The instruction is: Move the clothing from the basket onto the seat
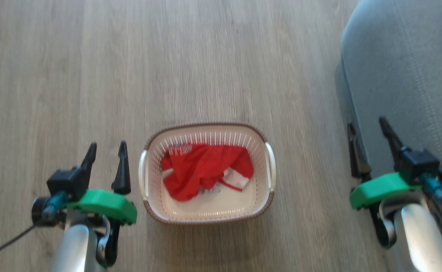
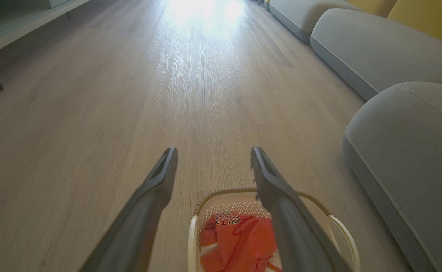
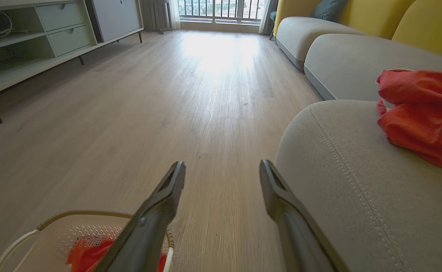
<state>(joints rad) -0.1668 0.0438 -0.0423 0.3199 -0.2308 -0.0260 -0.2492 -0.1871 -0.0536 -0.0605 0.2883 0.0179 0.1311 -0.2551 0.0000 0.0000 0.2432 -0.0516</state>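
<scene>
Basket (image 1: 206, 126) on the wood floor (image 1: 213, 56), seen from above. Clothing (image 1: 202, 172) — a crumpled red piece with white trim and printed lettering — lies inside the basket, toward the wall farther from the robot. Part of the pale bottom is bare on the nearer side. Left gripper (image 1: 107, 145) hangs just left of the basket, beside its left handle, fingers spread apart and empty, touching nothing. Right gripper (image 1: 367, 122) stands well to the right of the basket, by the basket-facing edge of the seat (image 1: 402, 75), fingers likewise parted with nothing between them. The grey seat lies right of the basket and apart from it, a double stitch line running along its rounded edge. A second red garment (image 3: 421, 113) — bunched — rests on top of the seat, on the side away from the basket.
</scene>
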